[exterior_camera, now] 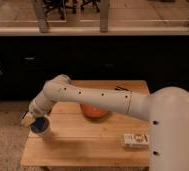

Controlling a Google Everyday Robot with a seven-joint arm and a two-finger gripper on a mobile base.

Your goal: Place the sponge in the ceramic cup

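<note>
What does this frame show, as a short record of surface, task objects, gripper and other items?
surface: wooden table
ceramic cup: upright, near the table's left edge
sponge: dark blue, at the cup's mouth; how deep it sits cannot be told
gripper: at the cup's upper left, right against the sponge
orange bowl: mid-table, partly hidden behind the arm
white box: front right of the table, apart from the cup
</note>
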